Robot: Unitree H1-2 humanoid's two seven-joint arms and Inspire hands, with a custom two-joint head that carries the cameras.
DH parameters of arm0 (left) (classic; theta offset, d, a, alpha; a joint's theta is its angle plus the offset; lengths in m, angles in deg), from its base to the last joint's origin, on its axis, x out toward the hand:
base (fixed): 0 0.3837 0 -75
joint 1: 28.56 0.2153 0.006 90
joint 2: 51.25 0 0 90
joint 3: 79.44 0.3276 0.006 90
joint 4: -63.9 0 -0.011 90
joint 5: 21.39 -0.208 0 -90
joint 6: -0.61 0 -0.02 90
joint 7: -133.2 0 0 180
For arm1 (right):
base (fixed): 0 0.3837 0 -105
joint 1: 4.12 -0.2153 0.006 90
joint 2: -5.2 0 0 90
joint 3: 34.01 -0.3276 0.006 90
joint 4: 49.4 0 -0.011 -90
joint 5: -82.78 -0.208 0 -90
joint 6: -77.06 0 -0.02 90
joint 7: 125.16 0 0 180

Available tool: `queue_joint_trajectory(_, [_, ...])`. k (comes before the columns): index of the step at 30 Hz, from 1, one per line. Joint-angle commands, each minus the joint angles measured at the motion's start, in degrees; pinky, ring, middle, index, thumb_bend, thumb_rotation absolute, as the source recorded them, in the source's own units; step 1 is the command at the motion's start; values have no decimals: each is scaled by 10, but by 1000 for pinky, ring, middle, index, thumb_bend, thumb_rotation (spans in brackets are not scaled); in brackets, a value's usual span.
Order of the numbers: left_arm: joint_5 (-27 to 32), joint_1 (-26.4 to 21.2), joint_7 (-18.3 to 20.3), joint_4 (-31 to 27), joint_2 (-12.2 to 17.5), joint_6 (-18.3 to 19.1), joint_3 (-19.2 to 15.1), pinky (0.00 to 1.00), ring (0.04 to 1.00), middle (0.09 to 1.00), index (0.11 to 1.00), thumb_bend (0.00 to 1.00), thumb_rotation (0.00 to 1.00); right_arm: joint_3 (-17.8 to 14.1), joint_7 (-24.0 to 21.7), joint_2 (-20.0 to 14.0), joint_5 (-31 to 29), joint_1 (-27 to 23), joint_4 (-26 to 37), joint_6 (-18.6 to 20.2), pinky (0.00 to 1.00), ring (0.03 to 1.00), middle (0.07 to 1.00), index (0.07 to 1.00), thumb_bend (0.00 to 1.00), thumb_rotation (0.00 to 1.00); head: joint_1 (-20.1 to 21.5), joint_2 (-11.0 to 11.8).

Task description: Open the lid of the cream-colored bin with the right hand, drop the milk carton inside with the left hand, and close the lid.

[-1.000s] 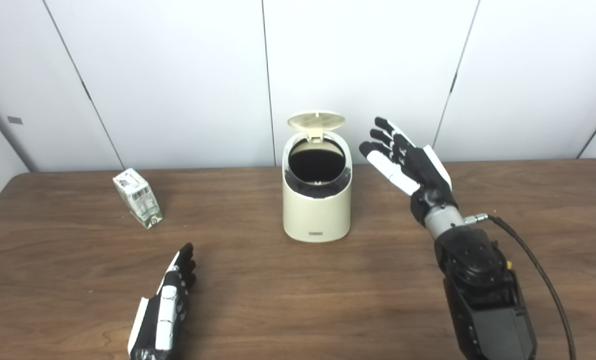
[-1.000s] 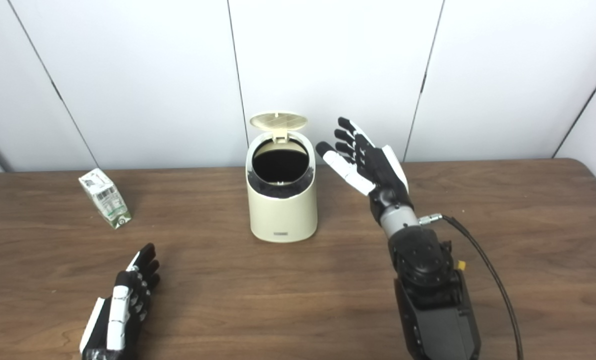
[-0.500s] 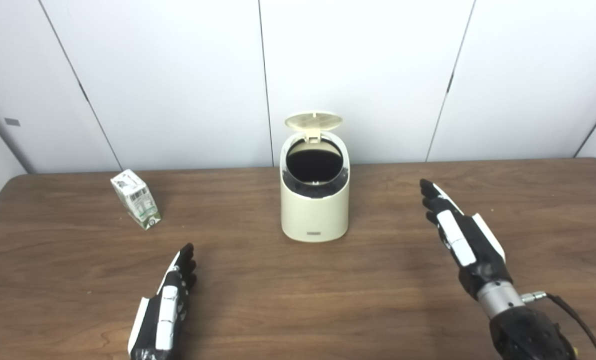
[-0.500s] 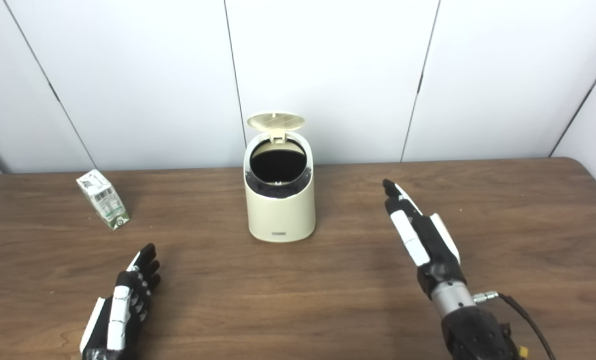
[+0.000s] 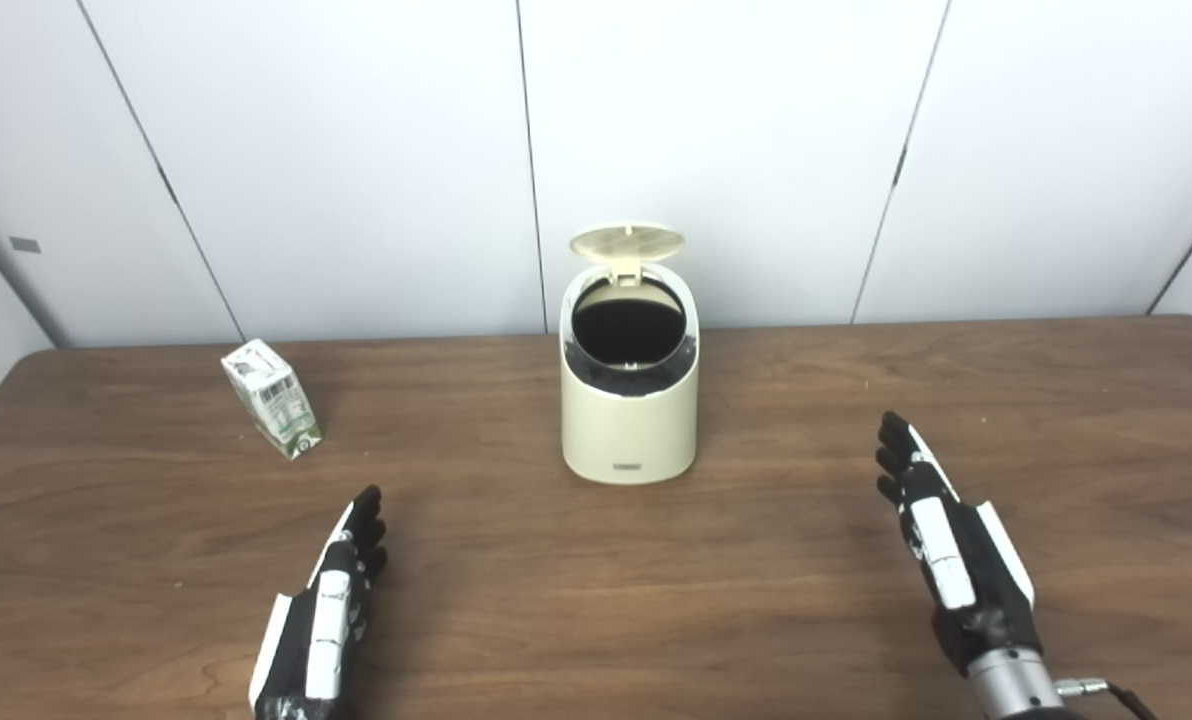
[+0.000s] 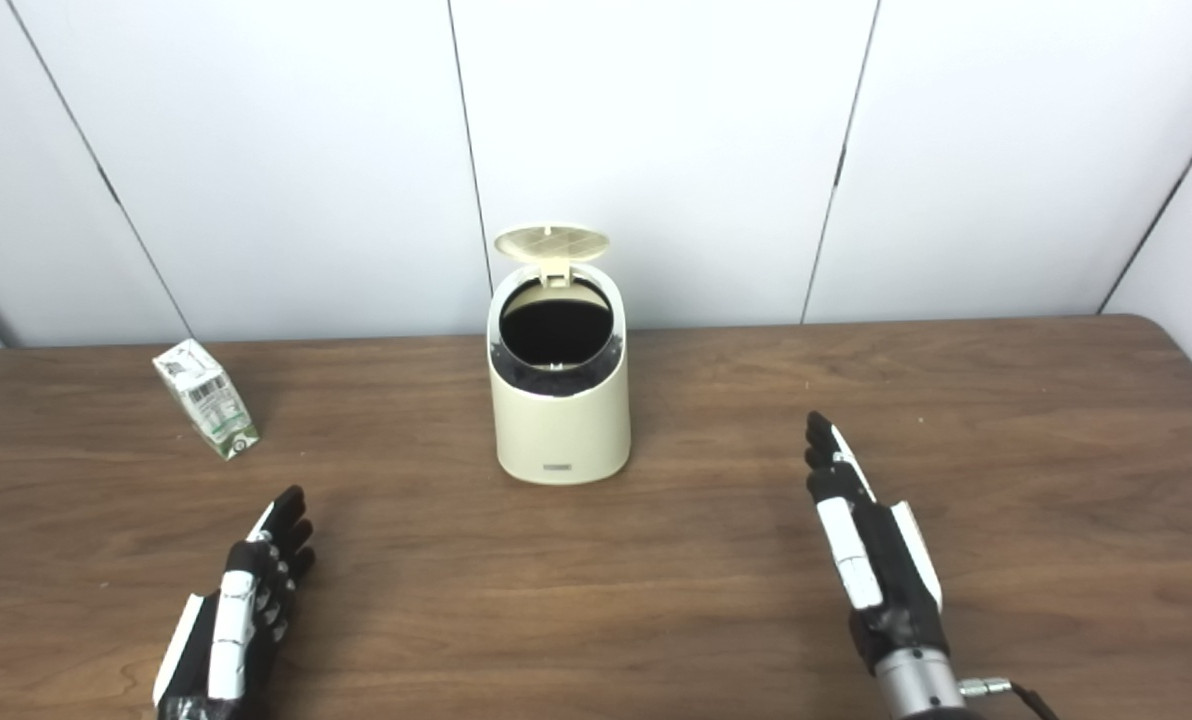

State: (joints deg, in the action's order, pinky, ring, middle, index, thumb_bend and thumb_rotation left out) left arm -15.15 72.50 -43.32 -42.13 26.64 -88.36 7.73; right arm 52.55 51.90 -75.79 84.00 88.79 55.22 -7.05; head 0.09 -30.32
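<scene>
The bin (image 5: 629, 400) stands toward the far edge of the tabletop (image 5: 776, 600), its lid (image 5: 626, 241) tipped up. The carton (image 5: 272, 397) sits well apart from it toward the far left corner. Near the front edge, the left hand (image 5: 321, 620) and right hand (image 5: 951, 555) hold nothing, fingers extended and slightly apart.
</scene>
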Motion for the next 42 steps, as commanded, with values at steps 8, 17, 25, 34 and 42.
queue_joint_trajectory(8, [-18, 5, -3, -20, -5, -16, 11, 1000, 1000, 1000, 1000, 575, 969, -19, -5, -22, -17, -3, -1, -45, 989, 971, 970, 976, 614, 971, -130, 2])
queue_joint_trajectory(17, [-49, 1, -23, -6, -24, -25, 25, 999, 993, 984, 1000, 569, 903, -24, -33, -50, -61, -3, 6, -44, 902, 941, 953, 952, 569, 975, -180, 16])
queue_joint_trajectory(25, [-90, -11, -47, -8, -17, -21, 14, 983, 979, 974, 1000, 637, 648, -23, -17, -45, -40, -6, 5, -17, 711, 832, 868, 873, 689, 930, -210, 36])
queue_joint_trajectory(34, [-161, -70, -98, -27, 13, -1, -49, 881, 882, 911, 958, 829, 383, -16, -13, -40, -29, -7, 4, -11, 660, 803, 844, 843, 762, 921, -207, 43])
queue_joint_trajectory(42, [-182, -140, -108, -27, 57, 27, -86, 800, 862, 895, 940, 893, 295, -15, -11, -37, -25, -7, 8, -6, 630, 792, 836, 835, 809, 917, -201, 45])
